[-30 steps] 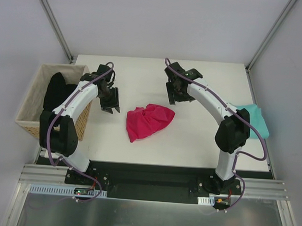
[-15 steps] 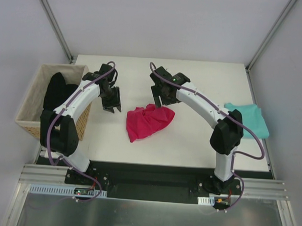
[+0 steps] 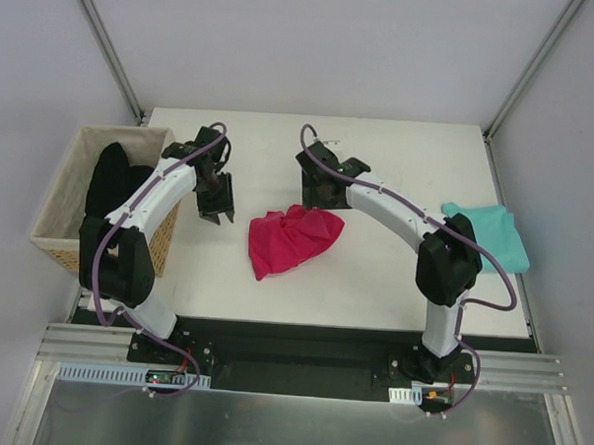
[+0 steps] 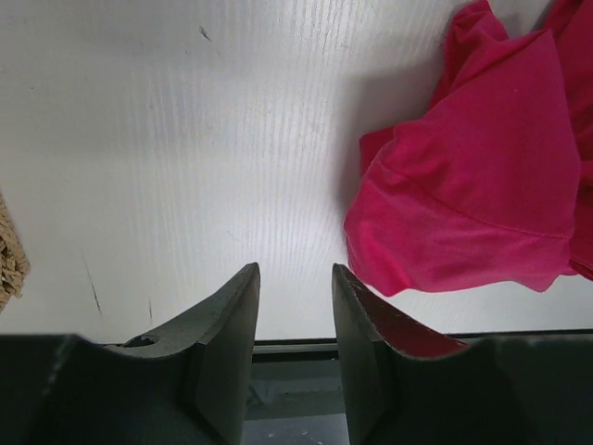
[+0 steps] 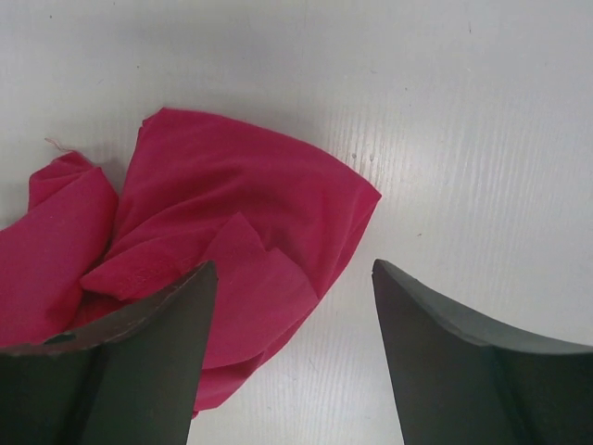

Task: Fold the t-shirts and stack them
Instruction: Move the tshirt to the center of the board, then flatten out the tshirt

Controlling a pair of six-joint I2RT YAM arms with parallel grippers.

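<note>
A crumpled crimson-pink t-shirt (image 3: 288, 238) lies in a heap at the middle of the white table; it also shows in the left wrist view (image 4: 482, 176) and the right wrist view (image 5: 213, 232). A teal t-shirt (image 3: 494, 234) lies at the table's right edge. My left gripper (image 3: 217, 207) hovers left of the pink heap, jaws open and empty (image 4: 295, 306). My right gripper (image 3: 318, 196) hangs over the heap's far right edge, jaws wide open and empty (image 5: 292, 297).
A woven wicker basket (image 3: 69, 208) with dark cloth (image 3: 113, 180) in it stands off the table's left edge, close to my left arm. The table's front edge (image 4: 398, 341) shows just beyond my left fingers.
My right gripper has swung left from the far middle of the table to over the pink heap's far right edge. My left gripper has barely moved.
</note>
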